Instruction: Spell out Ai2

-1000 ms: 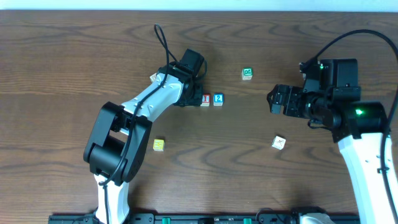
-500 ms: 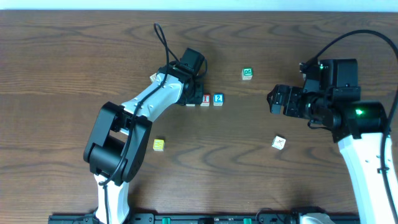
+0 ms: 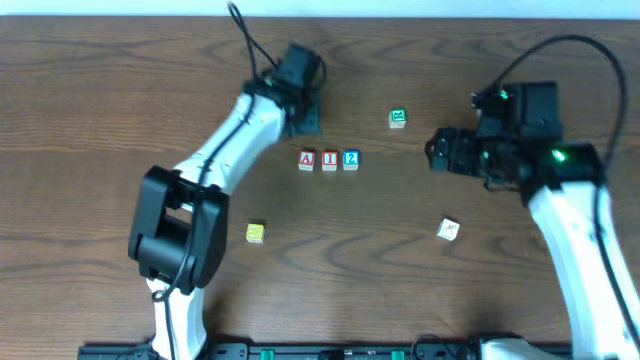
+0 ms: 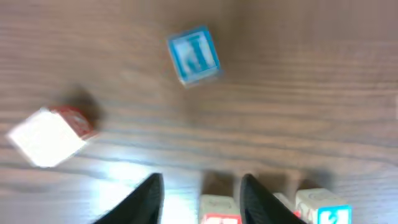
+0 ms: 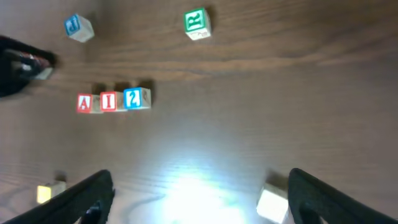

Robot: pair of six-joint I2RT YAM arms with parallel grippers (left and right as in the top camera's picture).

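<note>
Three blocks stand in a row: red A (image 3: pixel 306 159), red I (image 3: pixel 329 159), blue 2 (image 3: pixel 351 158). The row also shows in the right wrist view, A (image 5: pixel 85 103), I (image 5: pixel 109 101), 2 (image 5: pixel 134 98). My left gripper (image 3: pixel 304 120) is open and empty, just behind the row. In the left wrist view its fingers (image 4: pixel 202 202) frame the A block (image 4: pixel 219 211), apart from it; the 2 block (image 4: pixel 320 211) is at the right. My right gripper (image 3: pixel 437 155) is open wide and empty (image 5: pixel 205 199), right of the row.
A green block (image 3: pixel 398 118) lies at the back right, a yellow block (image 3: pixel 256 232) at the front left, a white block (image 3: pixel 448 229) at the front right. A blue block (image 4: pixel 194 53) and a white-and-red block (image 4: pixel 48 130) lie near the left gripper, hidden under the arm from overhead.
My left gripper has let go of the A block and pulled back from the row, which now shows in full. The right arm has shifted slightly left and back.
</note>
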